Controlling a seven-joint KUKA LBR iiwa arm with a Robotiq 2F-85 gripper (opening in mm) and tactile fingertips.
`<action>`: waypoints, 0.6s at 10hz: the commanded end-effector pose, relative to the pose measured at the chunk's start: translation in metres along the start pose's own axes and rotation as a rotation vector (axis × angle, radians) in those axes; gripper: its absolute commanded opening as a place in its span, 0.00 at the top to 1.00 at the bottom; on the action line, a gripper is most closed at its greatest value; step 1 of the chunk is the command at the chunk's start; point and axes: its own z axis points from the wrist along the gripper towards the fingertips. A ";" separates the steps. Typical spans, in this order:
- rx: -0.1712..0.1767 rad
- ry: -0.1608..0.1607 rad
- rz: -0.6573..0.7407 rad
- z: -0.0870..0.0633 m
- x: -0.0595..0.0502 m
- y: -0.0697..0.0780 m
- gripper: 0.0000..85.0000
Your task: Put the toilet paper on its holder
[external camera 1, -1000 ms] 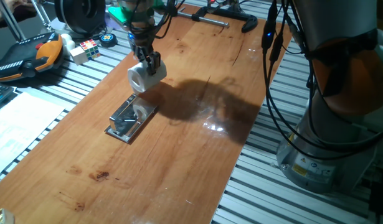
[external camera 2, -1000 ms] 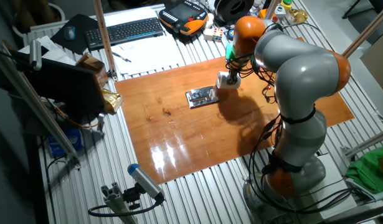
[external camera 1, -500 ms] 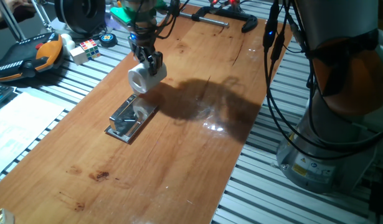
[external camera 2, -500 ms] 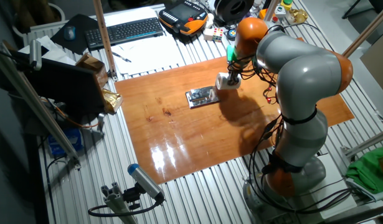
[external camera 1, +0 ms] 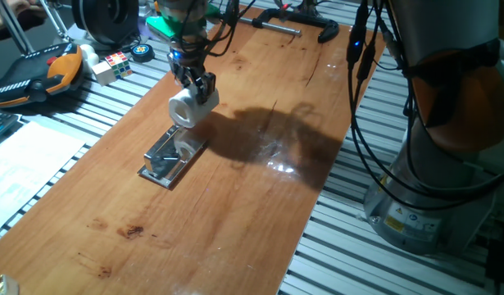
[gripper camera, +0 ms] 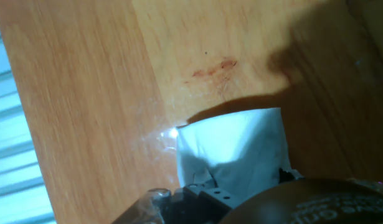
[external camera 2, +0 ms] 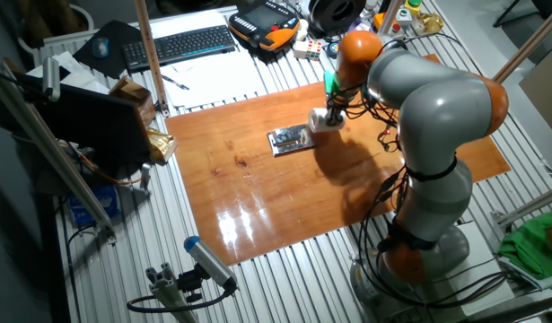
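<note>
My gripper (external camera 1: 196, 88) is shut on the toilet paper (external camera 1: 187, 109), a small white roll, and holds it in the air just above the far end of the holder (external camera 1: 172, 156). The holder is a shiny silver plate with a raised bar, flat on the wooden table. In the other fixed view the roll (external camera 2: 320, 118) hangs just right of the holder (external camera 2: 291, 139). In the hand view the white roll (gripper camera: 231, 149) fills the lower middle over bare wood; the holder is out of view there.
A black-handled metal clamp (external camera 1: 294, 21) lies at the table's far end. A multicoloured cube (external camera 1: 112, 64) and an orange-black pendant (external camera 1: 40, 72) sit on the slatted bench to the left. The arm's base (external camera 1: 436, 139) and cables stand at the right.
The gripper with the roll has shifted slightly, toward the holder's end. The holder has not moved.
</note>
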 end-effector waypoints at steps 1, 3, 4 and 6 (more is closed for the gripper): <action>-0.005 0.005 -0.009 0.002 0.002 -0.003 0.99; -0.005 0.013 -0.027 0.004 0.005 -0.005 0.99; -0.006 0.013 -0.042 0.004 0.006 -0.005 0.99; -0.008 0.023 -0.065 0.005 0.007 -0.005 0.99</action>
